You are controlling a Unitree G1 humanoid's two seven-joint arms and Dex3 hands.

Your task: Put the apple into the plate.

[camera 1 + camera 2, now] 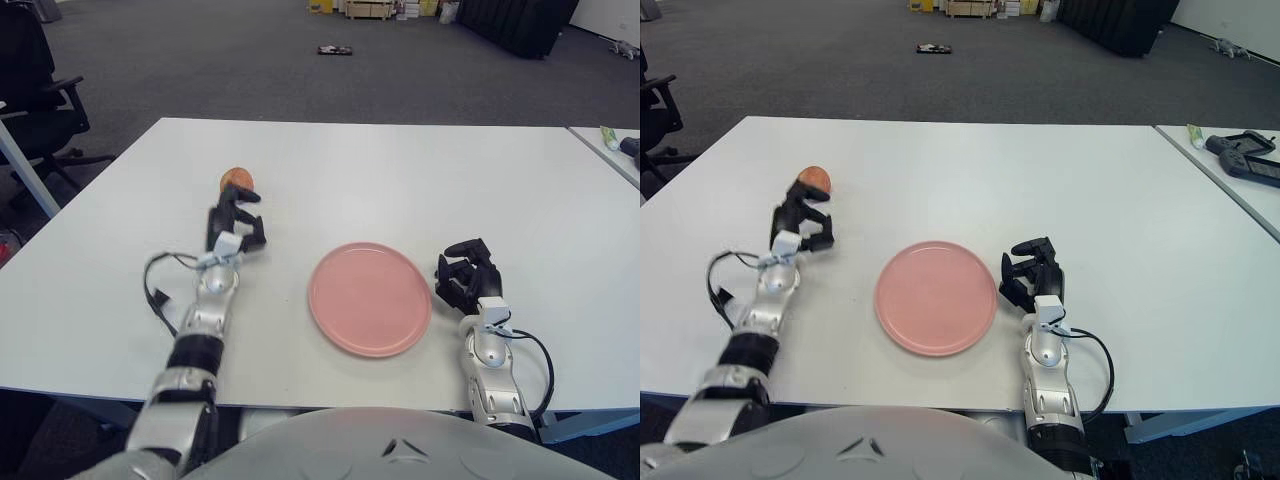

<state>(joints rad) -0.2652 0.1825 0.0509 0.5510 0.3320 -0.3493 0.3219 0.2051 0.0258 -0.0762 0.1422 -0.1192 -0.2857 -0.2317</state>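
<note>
A small red-orange apple sits on the white table, left of centre. My left hand is just in front of the apple, with its fingers nearly closed and the upper fingertips close against the apple's near side. It does not grip the apple. A pink plate lies empty near the table's front edge, to the right of my left hand. My right hand shows beside the plate's right rim, fingers relaxed and holding nothing.
A black office chair stands off the table's left side. A second table at the right carries a green tube and a black device. Boxes and small objects lie on the far floor.
</note>
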